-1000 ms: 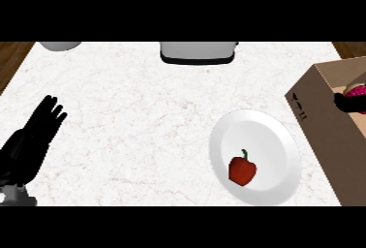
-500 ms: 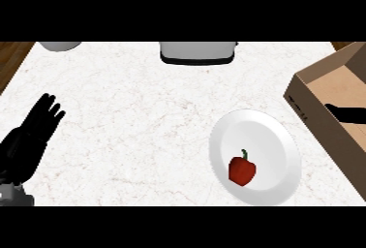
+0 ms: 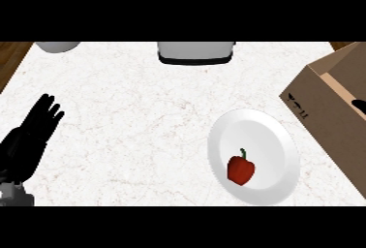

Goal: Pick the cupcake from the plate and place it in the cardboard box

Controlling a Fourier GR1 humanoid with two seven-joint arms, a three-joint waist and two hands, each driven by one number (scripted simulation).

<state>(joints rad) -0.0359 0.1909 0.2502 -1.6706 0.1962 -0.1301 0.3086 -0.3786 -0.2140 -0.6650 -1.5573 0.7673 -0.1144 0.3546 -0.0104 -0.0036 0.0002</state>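
A white plate (image 3: 251, 127) lies on the marble counter at the right, with a red bell pepper (image 3: 241, 169) on its lower half. No cupcake shows anywhere. The cardboard box (image 3: 330, 121) stands open at the right edge, just beyond the plate. A small black tip of my right hand (image 3: 358, 102) shows over the box's opening at the picture's edge. My left hand (image 3: 32, 134) rests open at the far left, fingers straight and pointing up, well away from the plate.
A grey container (image 3: 196, 52) stands at the counter's back edge in the middle. A grey round object (image 3: 57, 46) sits at the back left corner. Brown wood floor shows past the counter's left side.
One second ago my right hand held a pink thing over the box at the right edge. That thing is out of sight now and the hand has drawn back to the edge. The left hand has stayed put.
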